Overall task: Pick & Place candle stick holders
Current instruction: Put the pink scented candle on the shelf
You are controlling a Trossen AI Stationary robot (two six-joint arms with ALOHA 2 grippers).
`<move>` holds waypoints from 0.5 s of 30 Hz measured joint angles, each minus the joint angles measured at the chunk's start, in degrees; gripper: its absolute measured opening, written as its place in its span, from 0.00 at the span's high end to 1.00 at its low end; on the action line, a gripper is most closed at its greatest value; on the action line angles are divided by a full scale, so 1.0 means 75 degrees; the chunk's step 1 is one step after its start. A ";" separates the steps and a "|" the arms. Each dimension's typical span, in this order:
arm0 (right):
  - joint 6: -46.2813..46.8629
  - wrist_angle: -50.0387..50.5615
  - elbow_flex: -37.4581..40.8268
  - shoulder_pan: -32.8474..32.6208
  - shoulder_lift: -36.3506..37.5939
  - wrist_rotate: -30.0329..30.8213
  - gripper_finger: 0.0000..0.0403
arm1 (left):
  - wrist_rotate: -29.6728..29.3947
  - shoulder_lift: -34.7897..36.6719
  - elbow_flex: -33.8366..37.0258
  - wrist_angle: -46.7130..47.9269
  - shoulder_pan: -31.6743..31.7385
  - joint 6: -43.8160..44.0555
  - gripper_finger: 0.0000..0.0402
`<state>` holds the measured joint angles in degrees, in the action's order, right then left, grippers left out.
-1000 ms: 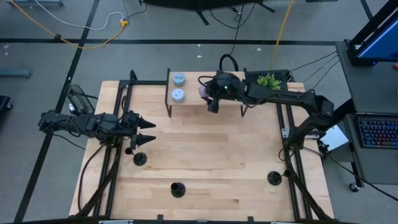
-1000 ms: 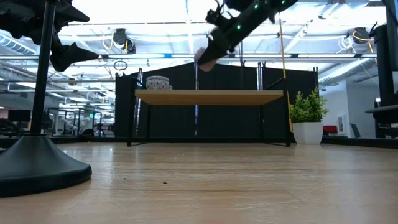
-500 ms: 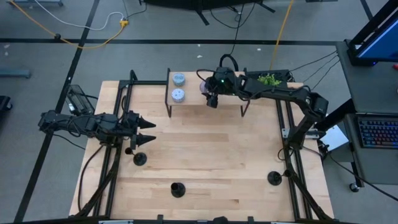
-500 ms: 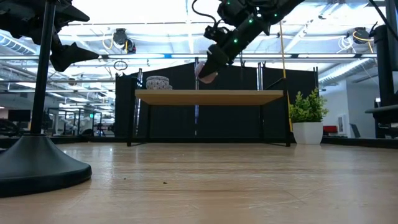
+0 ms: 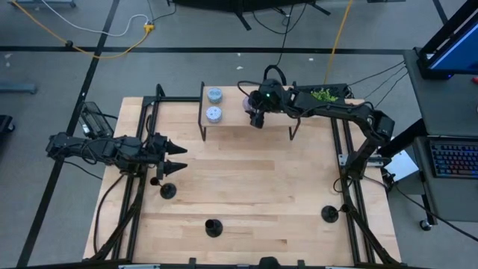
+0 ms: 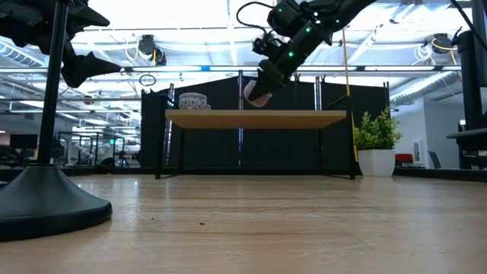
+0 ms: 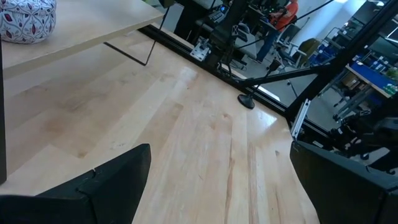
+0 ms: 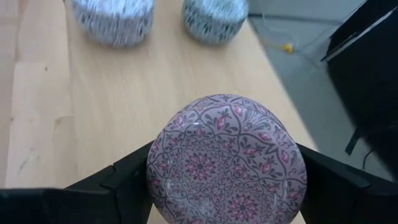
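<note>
Three matte-black candle stick holders stand on their disc bases on the wooden table: one (image 5: 167,190) near my left gripper, one (image 5: 213,227) near the front edge, one (image 5: 328,214) at the right. The nearest looms large in the low view (image 6: 46,198). My left gripper (image 5: 179,158) is open and empty above the table's left side, and also shows in the left wrist view (image 7: 217,180). My right gripper (image 5: 254,113) is shut on a lilac patterned candle tin (image 8: 227,162) just above the wooden shelf (image 5: 269,119) at the far edge. My right gripper pinches the lilac tin by its round side wall (image 8: 152,168) between its two fingers, one on each side. The fingers slant down from the table's right side. The tin is tilted, its patterned lid toward the wrist camera, just above the shelf top (image 6: 257,93).
A blue tin (image 5: 215,95) and a white tin (image 5: 213,113) sit on the shelf's left end. They also show in the right wrist view (image 8: 214,18) (image 8: 115,18). A green plant (image 5: 323,96) stands at the far right. Black frame rails run along both table sides.
My right gripper has carried the lilac tin down toward the shelf top and a little toward the table's far edge, still shut on it.
</note>
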<state>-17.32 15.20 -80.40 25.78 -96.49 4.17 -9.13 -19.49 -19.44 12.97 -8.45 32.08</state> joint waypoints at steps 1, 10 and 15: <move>0.0021 0.0151 0.0000 0.0004 0.0000 -0.0002 0.26 | 0.0000 0.0000 0.0000 0.0000 0.0000 0.0003 0.02; 0.0089 0.0409 0.0003 0.0019 0.0000 0.0027 0.26 | 0.0003 0.0000 0.0000 0.0000 0.0000 0.0015 0.02; 0.0151 0.0710 0.0003 0.0020 0.0000 0.0031 0.25 | 0.0006 0.0000 0.0000 0.0000 0.0000 0.0055 0.02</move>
<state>-16.18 20.53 -80.38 25.93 -96.49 4.41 -9.08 -19.49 -19.44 12.97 -8.45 32.49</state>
